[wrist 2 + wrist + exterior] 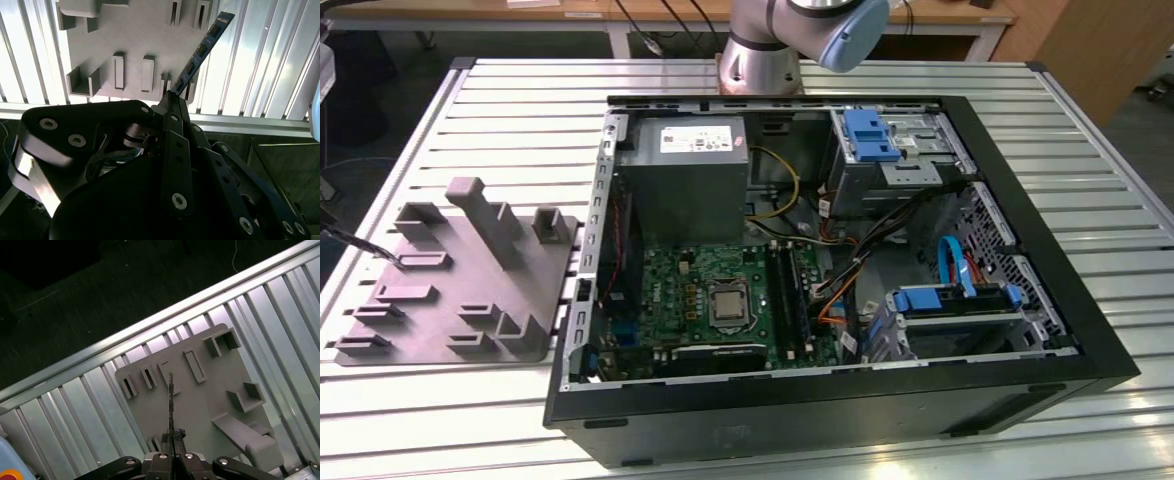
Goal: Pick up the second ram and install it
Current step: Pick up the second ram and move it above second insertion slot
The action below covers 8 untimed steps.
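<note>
The gripper is clamped tight on one end of the ram, and the rest of the stick juts out past its fingertips. The ram is a thin, dark blue board with a row of flat chips, and looks like a mere sliver edge-on in the first wrist view. Beyond its free end lies a matte grey fixture with squared slots and upright blocks, resting on the ribbed, shiny metal surface. Slats run out past the fixture's edges. In the exterior view the open black case sits just beside the fixture, its walls boxing in a green motherboard.
</note>
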{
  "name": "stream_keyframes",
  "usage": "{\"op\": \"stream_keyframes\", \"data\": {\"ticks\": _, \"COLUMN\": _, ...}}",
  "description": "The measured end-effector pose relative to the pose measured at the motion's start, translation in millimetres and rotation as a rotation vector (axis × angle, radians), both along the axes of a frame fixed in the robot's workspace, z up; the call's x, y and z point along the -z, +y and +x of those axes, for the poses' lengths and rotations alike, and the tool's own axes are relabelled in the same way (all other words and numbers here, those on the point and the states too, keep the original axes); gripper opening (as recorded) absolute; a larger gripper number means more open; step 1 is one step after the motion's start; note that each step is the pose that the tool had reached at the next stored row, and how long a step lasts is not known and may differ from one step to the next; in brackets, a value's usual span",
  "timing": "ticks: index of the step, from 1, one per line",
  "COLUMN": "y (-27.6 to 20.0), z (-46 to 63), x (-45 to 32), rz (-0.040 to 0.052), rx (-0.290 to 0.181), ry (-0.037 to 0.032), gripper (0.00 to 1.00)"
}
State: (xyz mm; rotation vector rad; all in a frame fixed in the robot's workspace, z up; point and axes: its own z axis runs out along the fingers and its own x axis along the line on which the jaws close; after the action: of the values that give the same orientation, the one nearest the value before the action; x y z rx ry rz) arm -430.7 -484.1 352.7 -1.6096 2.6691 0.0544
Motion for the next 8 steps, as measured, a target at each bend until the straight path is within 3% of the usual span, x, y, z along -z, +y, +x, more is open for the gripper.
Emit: {"op": "stream_keyframes", "data": {"ticks": 8, "y": 0.0, "z": 0.0, "x": -3.0, "rz": -0.0001, "rx": 0.009, "ry": 0.0001, "gripper": 0.11}}
